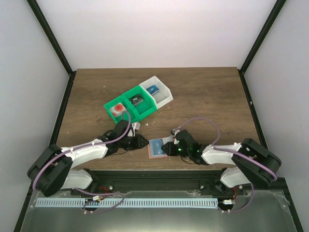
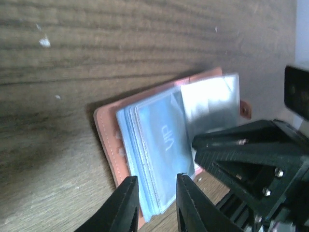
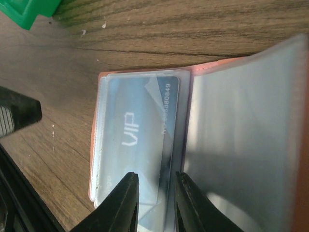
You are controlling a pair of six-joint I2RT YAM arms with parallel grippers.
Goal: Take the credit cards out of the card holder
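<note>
Left gripper (image 2: pixel 155 179) and right gripper (image 3: pixel 155 175) straddle card holder (image 2: pixel 107 140) sleeves holding credit cards (image 3: pixel 135 130); clamping unclear.

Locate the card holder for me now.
Top view: the card holder lies open on the table near its front edge, about centre, between the left gripper and right gripper, nearer than the bin.
</note>
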